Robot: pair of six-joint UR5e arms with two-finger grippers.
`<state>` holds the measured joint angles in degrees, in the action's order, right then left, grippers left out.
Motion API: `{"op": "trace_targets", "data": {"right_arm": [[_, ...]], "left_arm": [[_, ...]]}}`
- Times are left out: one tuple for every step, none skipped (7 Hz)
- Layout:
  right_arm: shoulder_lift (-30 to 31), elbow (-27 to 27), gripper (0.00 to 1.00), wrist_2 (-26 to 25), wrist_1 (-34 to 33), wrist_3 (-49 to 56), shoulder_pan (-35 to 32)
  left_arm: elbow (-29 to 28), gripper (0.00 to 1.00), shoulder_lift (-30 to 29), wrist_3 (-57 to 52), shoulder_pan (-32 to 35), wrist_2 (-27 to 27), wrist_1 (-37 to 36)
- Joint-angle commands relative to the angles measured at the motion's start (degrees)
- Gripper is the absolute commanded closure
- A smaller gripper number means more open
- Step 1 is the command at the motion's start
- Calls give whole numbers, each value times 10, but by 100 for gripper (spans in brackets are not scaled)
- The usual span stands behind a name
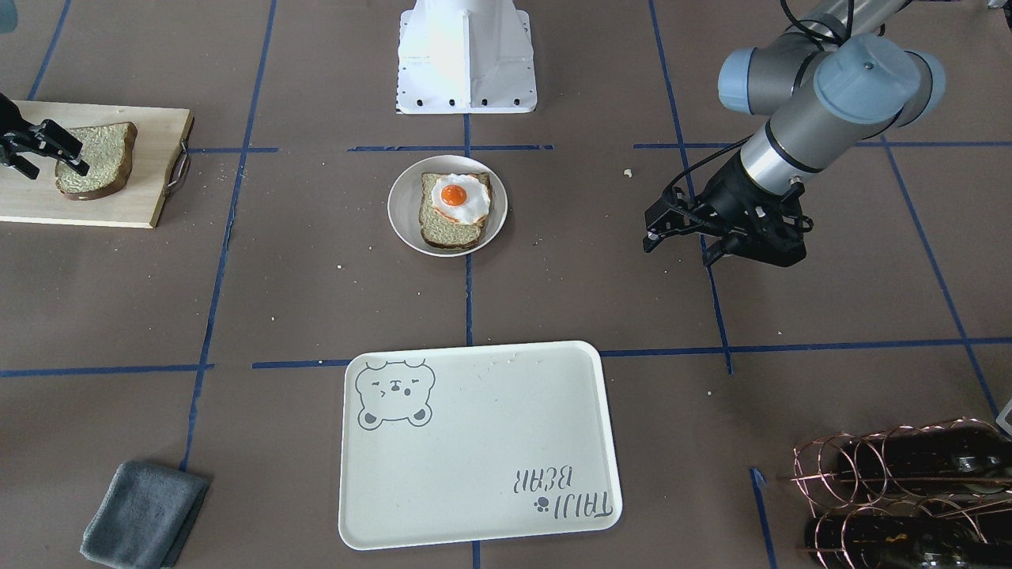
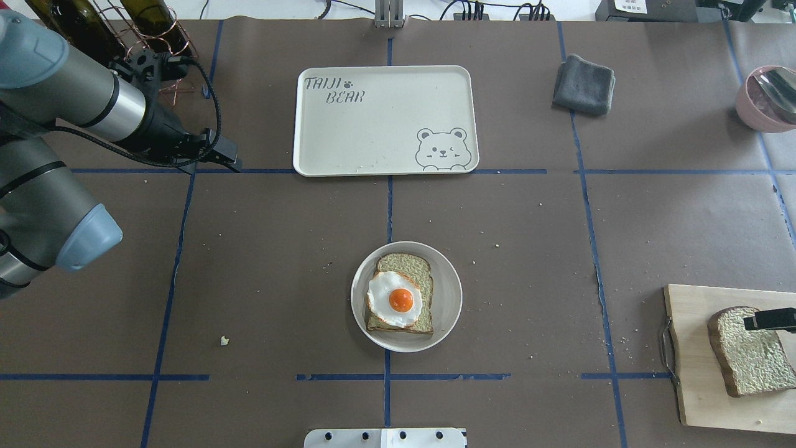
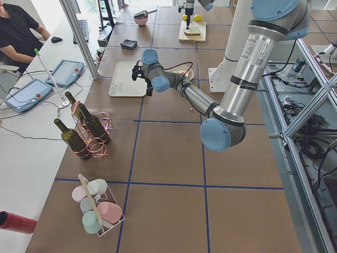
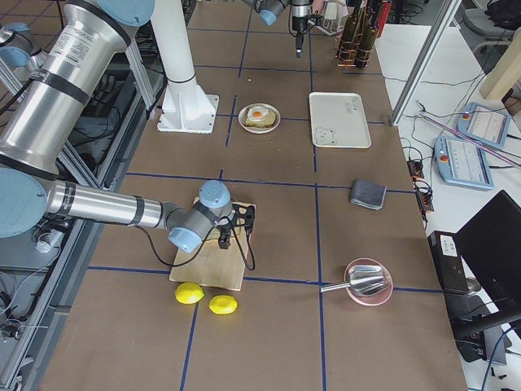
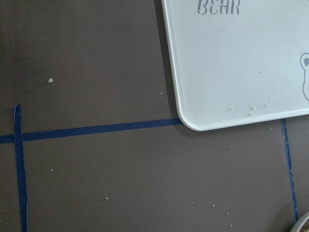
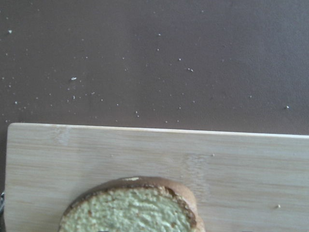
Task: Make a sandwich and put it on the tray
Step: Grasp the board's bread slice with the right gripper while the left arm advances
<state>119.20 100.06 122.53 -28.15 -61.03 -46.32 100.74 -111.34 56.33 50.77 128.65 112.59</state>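
One bread slice (image 1: 449, 231) lies flat in a round off-white plate (image 1: 399, 212) at the middle of the table (image 1: 316, 284). The fried egg (image 1: 460, 199) sits on it, yolk up, over the half nearer the robot's base. The second bread slice (image 1: 99, 156) lies flat on a pale wooden cutting board (image 1: 130, 201) far out on the robot's right, well apart from the plate. The right gripper (image 1: 49, 164) hangs over this slice's outer edge with its jaws apart. One finger is above the crumb face and the other is past the crust, over the board. Whether either finger touches the bread cannot be told. The right wrist view looks down on the slice's rounded crust and the board's edge. The cream tray (image 1: 474, 450), with its bear face and "TAIJI BEAR" lettering, sits on the operators' side of the plate, apart from it, with a few crumbs near one edge. The left gripper (image 1: 681, 246) hovers above the table on the robot's left, jaws spread and holding nothing. It is near the tray's corner and well apart from the plate. A folded grey cloth (image 1: 142, 514) lies beside the tray toward the robot's right. Wine bottles (image 1: 909, 458) rest in a copper wire rack (image 1: 822, 458) at the far left corner. A pink bowl (image 2: 762, 102) stands at the far right, and two lemons (image 4: 189, 293) lie just beside the cutting board.
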Motion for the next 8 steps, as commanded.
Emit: {"op": "trace_targets", "data": {"right_arm": [[27, 5, 7, -2, 13, 3, 18], [33, 4, 14, -2, 16, 4, 26], [33, 3, 27, -3, 15, 4, 32], [32, 1, 37, -4, 15, 4, 40], [32, 1, 48, -5, 15, 4, 40], [32, 1, 53, -5, 15, 4, 40], [32, 1, 54, -5, 15, 4, 40], [32, 1, 55, -5, 15, 5, 40]], "left_arm": [[0, 0, 1, 1, 0, -1, 0], [1, 0, 2, 0, 0, -1, 0], [0, 0, 3, 0, 0, -1, 0], [0, 0, 3, 0, 0, -1, 0], [0, 0, 3, 0, 0, -1, 0], [-1, 0, 3, 0, 0, -1, 0], [-1, 0, 3, -1, 0, -1, 1], [-1, 0, 3, -1, 0, -1, 1]]}}
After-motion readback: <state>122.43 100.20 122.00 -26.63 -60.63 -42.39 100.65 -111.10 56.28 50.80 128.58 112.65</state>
